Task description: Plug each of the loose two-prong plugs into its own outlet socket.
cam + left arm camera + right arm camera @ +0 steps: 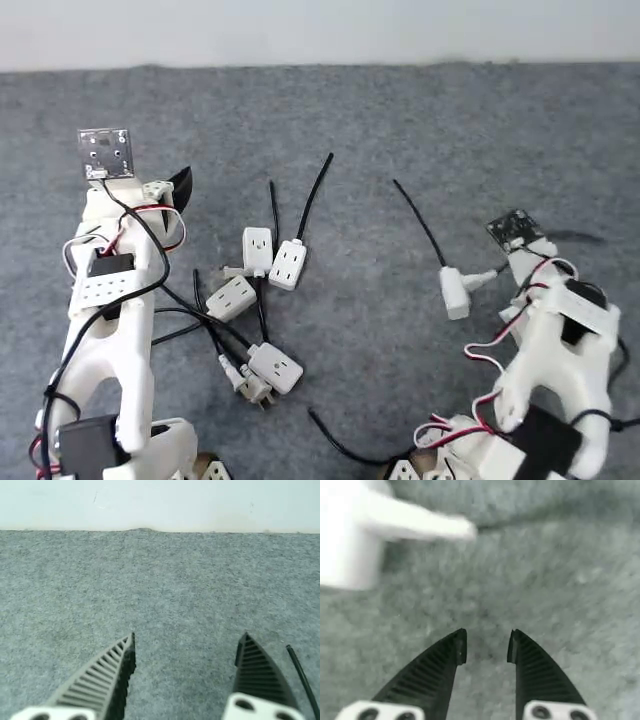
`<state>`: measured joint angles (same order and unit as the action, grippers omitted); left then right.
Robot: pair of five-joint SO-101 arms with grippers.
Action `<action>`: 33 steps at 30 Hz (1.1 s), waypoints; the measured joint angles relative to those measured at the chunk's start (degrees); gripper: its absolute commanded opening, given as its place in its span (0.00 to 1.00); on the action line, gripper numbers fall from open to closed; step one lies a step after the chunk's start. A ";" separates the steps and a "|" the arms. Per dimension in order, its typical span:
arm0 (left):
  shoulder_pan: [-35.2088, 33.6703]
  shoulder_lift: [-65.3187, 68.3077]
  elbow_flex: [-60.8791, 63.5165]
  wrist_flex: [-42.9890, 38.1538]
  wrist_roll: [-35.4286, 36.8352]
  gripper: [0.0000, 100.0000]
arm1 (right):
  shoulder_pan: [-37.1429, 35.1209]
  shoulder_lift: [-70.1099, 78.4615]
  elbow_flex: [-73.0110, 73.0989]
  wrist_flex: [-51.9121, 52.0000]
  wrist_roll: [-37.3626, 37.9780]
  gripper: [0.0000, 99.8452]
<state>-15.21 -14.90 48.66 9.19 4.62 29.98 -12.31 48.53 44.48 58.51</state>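
Observation:
Several white outlet sockets on black cords lie in a cluster mid-table: two side by side (258,248) (287,264), one lower left (231,297), one lower (275,367). A two-prong plug (252,386) lies against that lowest socket. Another white plug piece (455,292) (350,545) lies apart to the right, its black cord (420,225) running toward the back. My right gripper (487,278) (486,642) sits just beside it, open by a narrow gap with nothing between the fingers. My left gripper (172,188) (188,642) is open wide over bare carpet, left of the cluster.
Grey carpet (400,120) covers the table up to a pale wall (160,502) at the back. A black cord (300,675) passes close beside one left fingertip. Another loose black cord (345,450) curves along the front between the arms.

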 measured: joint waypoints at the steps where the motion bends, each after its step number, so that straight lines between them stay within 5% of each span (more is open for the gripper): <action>1: 0.00 0.00 0.00 0.00 0.00 0.31 | -0.62 0.00 0.00 1.49 0.09 0.15; 15: 0.00 2.81 0.00 0.00 0.00 0.31 | -24.62 0.00 -1.41 22.68 -5.98 0.15; 23: 0.00 3.25 0.00 0.00 0.00 0.31 | -37.27 0.00 -2.73 22.68 -9.05 0.15; 33: 0.00 3.25 0.00 0.00 0.00 0.31 | -38.42 0.00 3.43 3.60 -9.05 0.15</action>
<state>-15.21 -11.65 48.66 9.19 4.62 -8.44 -12.31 51.96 48.09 49.45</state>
